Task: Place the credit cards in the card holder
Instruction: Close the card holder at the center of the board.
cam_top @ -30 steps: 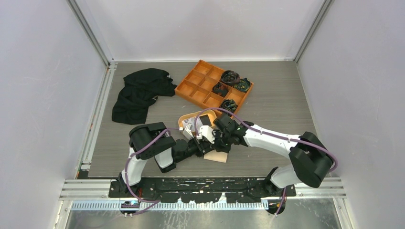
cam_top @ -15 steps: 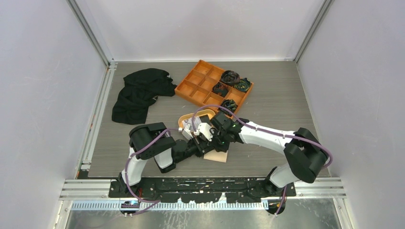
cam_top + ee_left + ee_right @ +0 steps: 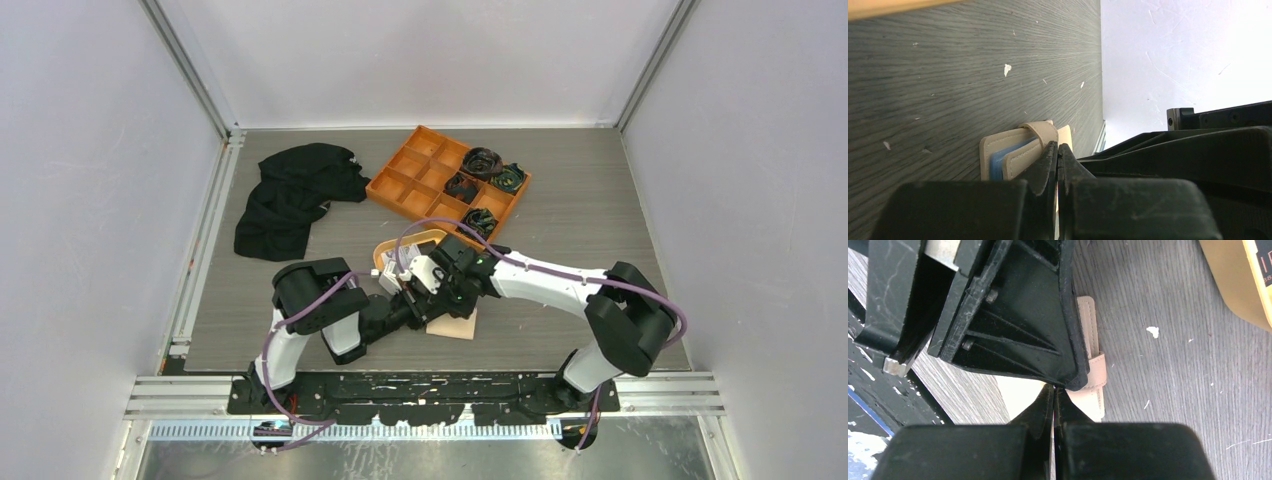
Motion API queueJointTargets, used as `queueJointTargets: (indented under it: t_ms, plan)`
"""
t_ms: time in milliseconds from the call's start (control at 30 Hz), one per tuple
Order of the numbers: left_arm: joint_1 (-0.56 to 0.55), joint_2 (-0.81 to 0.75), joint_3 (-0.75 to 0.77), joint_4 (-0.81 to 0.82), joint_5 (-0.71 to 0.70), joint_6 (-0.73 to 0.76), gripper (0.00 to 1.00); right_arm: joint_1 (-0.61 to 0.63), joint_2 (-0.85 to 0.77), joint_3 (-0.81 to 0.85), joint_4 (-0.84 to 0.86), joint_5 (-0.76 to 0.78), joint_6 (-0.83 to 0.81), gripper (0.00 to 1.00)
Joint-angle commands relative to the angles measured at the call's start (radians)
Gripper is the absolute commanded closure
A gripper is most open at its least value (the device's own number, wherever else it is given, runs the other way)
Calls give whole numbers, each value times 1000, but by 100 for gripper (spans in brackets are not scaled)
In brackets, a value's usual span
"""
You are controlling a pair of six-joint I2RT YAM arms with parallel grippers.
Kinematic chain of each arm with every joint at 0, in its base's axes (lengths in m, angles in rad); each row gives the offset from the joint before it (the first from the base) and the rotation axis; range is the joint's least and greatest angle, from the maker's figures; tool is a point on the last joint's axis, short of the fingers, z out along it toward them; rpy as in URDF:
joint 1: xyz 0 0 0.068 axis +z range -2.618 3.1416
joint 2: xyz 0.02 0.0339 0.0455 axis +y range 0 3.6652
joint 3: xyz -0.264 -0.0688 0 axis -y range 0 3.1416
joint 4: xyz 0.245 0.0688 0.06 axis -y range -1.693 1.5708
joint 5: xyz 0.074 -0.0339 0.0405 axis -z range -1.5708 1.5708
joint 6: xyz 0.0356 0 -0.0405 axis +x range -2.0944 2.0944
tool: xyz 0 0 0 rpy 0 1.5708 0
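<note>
The beige card holder [image 3: 458,326] lies on the table near the front, between my two grippers. In the left wrist view the card holder [image 3: 998,150] shows a light-blue card [image 3: 998,164] in a slot and its snap tab curling over. My left gripper [image 3: 418,303] [image 3: 1058,146] is shut, with a thin cream layer of the holder between its fingers. My right gripper [image 3: 432,296] [image 3: 1054,388] is shut on a thin white card seen edge-on, its tip over the card holder [image 3: 1093,365] and against the left gripper's body. More cards lie in the oval orange dish [image 3: 388,250].
The large orange divided tray [image 3: 400,185] stands behind, with dark coiled items [image 3: 485,160] in its right compartments. A black cloth [image 3: 290,195] lies at the back left. The dish rim [image 3: 1233,285], with a dark card [image 3: 1262,255] in it, is close to my right gripper.
My right gripper has turned a little, nearly in place, by the card holder and the left gripper. The left arm has barely moved.
</note>
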Motion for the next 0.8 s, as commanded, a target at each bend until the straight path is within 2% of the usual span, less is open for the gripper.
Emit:
queueJointTargets:
  t_ms: [0,333,600,767]
  plan:
    - [-44,57,-15,-123,44,37,100,5,98,32,161,69,3,99]
    - [-85,104,-3,-123,44,22,100,18,203,124,25,91,8,99]
    - [-136,133,-16,-123,-3,-1,100,31,209,117,74,171,102,99]
    - [-139,139,-45,-123,-33,-13,100,69,213,104,111,276,187,99]
